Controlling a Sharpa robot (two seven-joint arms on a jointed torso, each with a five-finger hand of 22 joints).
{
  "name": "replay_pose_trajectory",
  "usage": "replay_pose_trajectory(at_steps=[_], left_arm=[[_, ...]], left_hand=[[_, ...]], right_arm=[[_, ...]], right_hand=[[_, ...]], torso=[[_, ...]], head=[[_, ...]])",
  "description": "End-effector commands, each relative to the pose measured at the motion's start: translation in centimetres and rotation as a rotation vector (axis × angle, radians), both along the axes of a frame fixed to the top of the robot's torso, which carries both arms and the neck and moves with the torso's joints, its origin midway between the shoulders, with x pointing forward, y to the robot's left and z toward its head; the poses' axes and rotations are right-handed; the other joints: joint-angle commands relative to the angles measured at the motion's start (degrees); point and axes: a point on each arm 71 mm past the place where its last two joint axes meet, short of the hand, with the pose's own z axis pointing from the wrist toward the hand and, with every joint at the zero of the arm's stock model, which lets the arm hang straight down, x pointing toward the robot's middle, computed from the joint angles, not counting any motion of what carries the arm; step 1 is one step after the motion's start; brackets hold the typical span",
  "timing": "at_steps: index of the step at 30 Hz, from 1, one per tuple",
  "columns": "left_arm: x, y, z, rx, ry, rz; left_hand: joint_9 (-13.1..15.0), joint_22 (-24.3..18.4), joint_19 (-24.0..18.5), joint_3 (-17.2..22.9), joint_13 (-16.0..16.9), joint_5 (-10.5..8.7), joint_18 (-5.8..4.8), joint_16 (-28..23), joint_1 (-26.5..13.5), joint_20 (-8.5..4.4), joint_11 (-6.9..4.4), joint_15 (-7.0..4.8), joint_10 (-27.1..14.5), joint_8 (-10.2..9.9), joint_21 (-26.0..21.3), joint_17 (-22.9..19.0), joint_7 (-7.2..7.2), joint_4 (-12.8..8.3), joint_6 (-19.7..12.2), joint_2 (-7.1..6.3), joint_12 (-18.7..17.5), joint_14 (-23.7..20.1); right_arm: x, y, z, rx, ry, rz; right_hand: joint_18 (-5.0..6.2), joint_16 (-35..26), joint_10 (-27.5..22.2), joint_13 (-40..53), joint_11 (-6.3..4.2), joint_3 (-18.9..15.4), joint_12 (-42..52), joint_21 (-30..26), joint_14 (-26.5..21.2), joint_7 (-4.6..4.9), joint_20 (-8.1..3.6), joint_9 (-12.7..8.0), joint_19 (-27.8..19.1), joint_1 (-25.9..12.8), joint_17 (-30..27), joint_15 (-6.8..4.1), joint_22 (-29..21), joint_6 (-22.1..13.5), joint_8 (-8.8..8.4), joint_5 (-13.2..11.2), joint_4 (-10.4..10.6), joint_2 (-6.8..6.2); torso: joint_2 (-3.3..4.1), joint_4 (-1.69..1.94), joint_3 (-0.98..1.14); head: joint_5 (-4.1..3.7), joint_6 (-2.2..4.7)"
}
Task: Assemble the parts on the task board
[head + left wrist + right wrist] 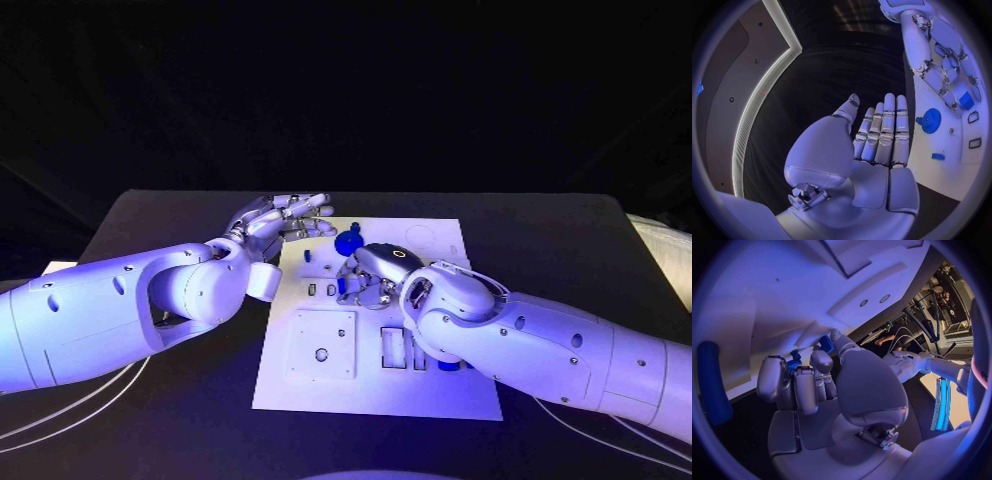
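Right hand [378,272] on task board [433,395]

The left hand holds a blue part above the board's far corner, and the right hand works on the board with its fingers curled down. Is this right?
Not quite. The left hand holds nothing: the left wrist view shows its palm bare and its fingers straight. It does hover at the task board's far corner, and the right hand is on the board with fingers curled down; the right wrist view shows a small blue part at its fingertips.

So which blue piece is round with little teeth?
The blue gear on the board, near the far edge. Its rim is toothed all round; the other blue pieces, like the small block, are plain and blocky.
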Motion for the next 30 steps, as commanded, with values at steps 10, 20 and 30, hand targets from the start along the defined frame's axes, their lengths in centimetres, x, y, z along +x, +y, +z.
replay_pose_trajectory(at_steps=[10, 20, 30], left_arm=[[0.1, -0.1, 0.0, -0.009, 0.001, -0.014], [0.4, 0.6, -0.5, 0.1, 0.011, -0.049], [0.9, 2.0, -1.4, 0.316, 0.05, -0.128]], left_hand=[[0.1, -0.1, -0.5, -0.1, -0.1, 0.08, 0.14, -0.2, -0.3, -0.02, -0.16, 0.02, -0.2, -0.3, -0.2, 0.0, 0.56, -0.4, -0.4, 0.46, 0.2, -0.5], [0.2, 0.9, 5.7, -0.4, 0.1, 0.13, 0.3, 3.7, -0.8, -1.77, -0.83, -1.7, 0.0, 0.0, 2.8, 2.1, 0.0, -0.8, -0.2, 0.42, 1.1, 6.1], [1.4, 7.4, 18.0, -1.1, 4.5, 0.26, 0.28, 34.2, -2.4, -5.85, -5.03, -5.65, 10.5, 2.8, 15.3, 30.0, -3.12, -0.5, 4.9, -0.38, 8.4, 19.8]], right_arm=[[-0.4, -0.8, 1.4, 0.219, -0.131, -0.012], [-1.3, -2.7, 3.3, 0.329, -0.08, 0.103], [-2.4, -7.5, 6.9, 0.339, -0.01, 0.147]], right_hand=[[0.34, -0.7, -0.7, -0.7, 0.07, -1.1, -0.6, -0.5, 3.4, 0.11, 0.19, 0.2, -0.6, 0.0, 3.1, 0.61, -0.6, -1.2, 0.09, 0.8, 0.2, 0.12], [0.33, -0.4, -0.5, -0.1, 0.4, -3.1, 0.4, -0.6, 3.5, 0.44, 0.4, 0.3, -0.7, -0.6, 3.8, 0.87, -0.6, -2.4, 0.04, 1.1, 1.4, -0.15], [0.44, -0.9, -0.8, -0.3, 0.33, -3.8, 0.3, -1.0, 3.3, 0.33, 0.48, 0.6, -1.0, 0.4, 3.1, 0.87, -1.1, -1.9, 0.39, 1.4, 1.4, 0.25]], torso=[[-0.07, -0.03, 0.1], [-0.21, -0.09, 0.05], [-1.13, -0.72, 0.3]], head=[[-0.13, 0.12], [0.09, 0.43], [0.83, 0.04]])
